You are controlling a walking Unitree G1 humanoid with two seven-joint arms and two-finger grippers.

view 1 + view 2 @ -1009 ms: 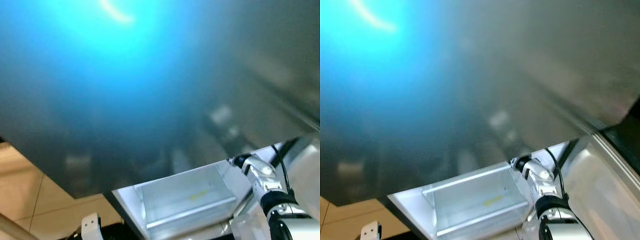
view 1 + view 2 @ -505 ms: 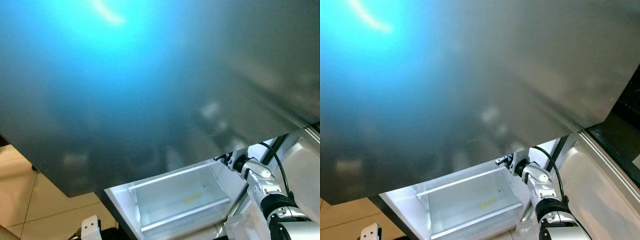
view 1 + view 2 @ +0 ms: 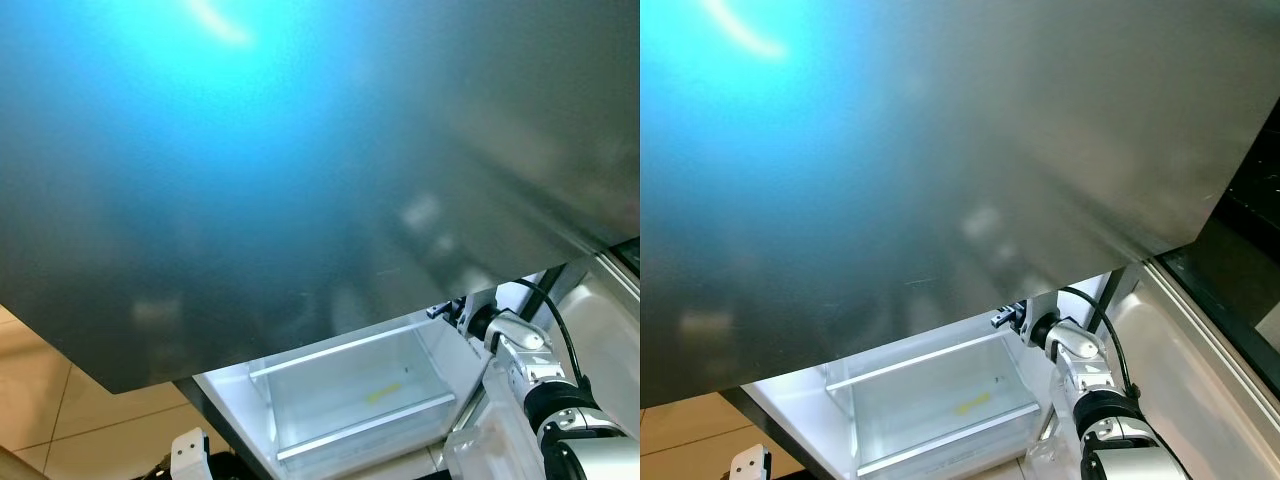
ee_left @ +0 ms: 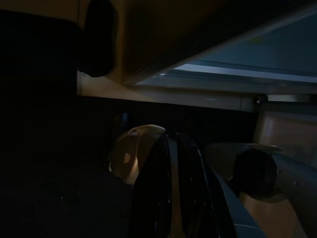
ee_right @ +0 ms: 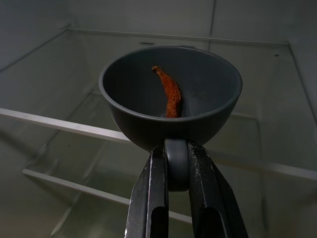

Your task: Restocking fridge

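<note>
Your right gripper (image 5: 176, 163) pinches the bowl (image 5: 171, 94) by its handle; the bowl sits straight ahead of the fingertips, inside the fridge (image 5: 247, 20). The shelf (image 5: 59, 126) lies below and beyond it. Left gripper (image 4: 173, 188) hangs idle, fingers close together.

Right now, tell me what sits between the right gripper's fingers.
The handle of the grey bowl sits clamped in the right gripper, seen in the right wrist view. A dried chilli lies inside.

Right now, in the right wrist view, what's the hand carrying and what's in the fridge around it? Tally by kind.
Grey bowls, gripped at the handle by the right hand: 1
Reddish-brown food pieces inside the bowl: 1
Glass fridge shelves beyond the bowl, nothing seen on them: 2
Total: 4
</note>
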